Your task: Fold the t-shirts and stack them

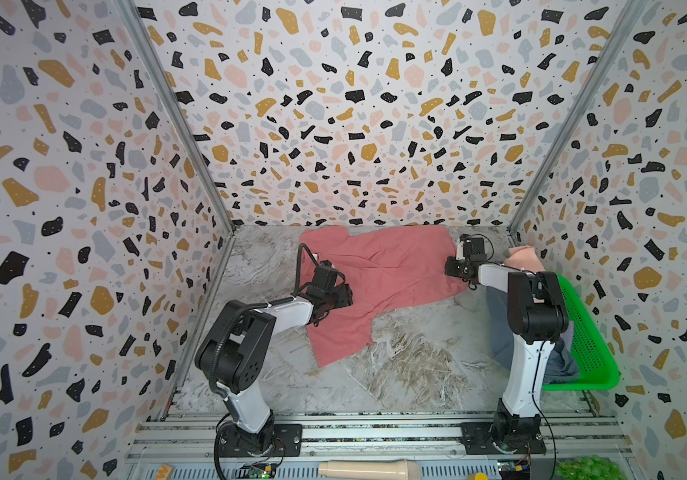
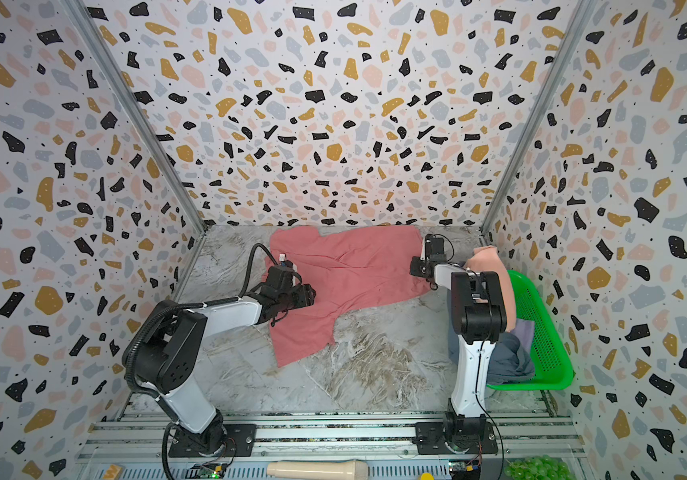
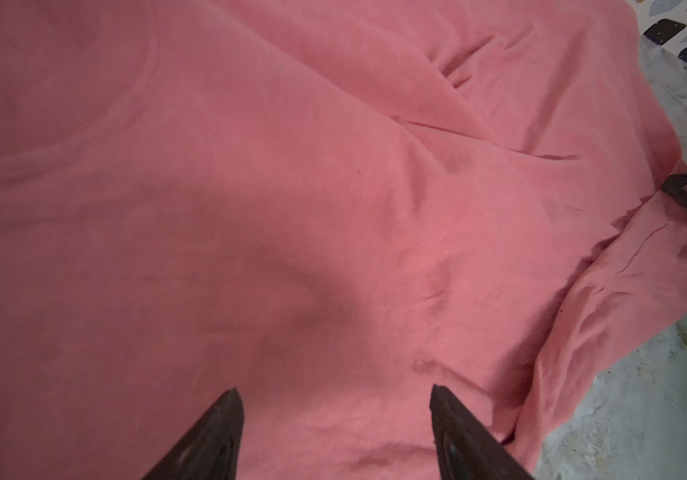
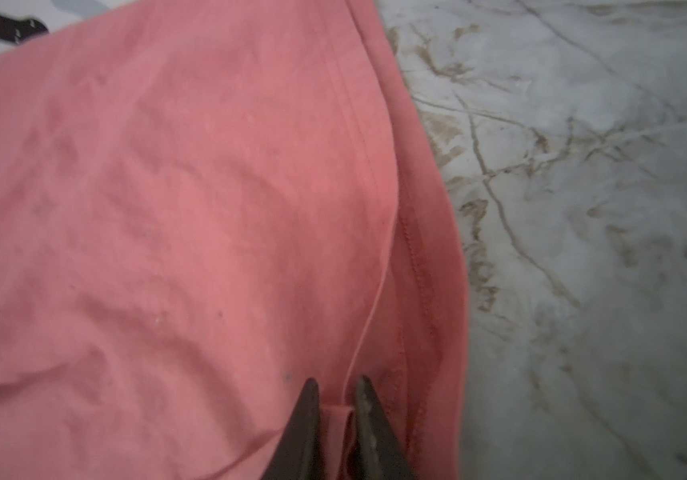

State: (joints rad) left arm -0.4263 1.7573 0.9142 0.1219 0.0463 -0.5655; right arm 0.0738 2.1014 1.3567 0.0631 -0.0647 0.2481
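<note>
A dusty rose-red t-shirt [image 1: 387, 270] [image 2: 354, 270] lies spread and wrinkled at the back middle of the marble table. My left gripper [image 1: 345, 296] [image 3: 335, 392] hovers low over the shirt's left part, open, with only cloth [image 3: 291, 187] beneath it. My right gripper [image 1: 452, 266] [image 4: 336, 384] is at the shirt's right edge, shut on a small pinch of the cloth [image 4: 167, 208] beside the hem seam. A peach t-shirt [image 2: 489, 266], a lavender one [image 2: 524, 330] and a slate blue-grey one [image 2: 508, 361] lie heaped at the right, partly behind my right arm.
A green perforated basket [image 1: 591, 340] stands tilted against the right wall under the heaped shirts. Patterned walls close in the back and both sides. On the front rail lie a cream cylinder [image 1: 366, 469] and green grapes [image 1: 587, 467]. Bare marble [image 1: 416, 365] lies in front of the rose shirt.
</note>
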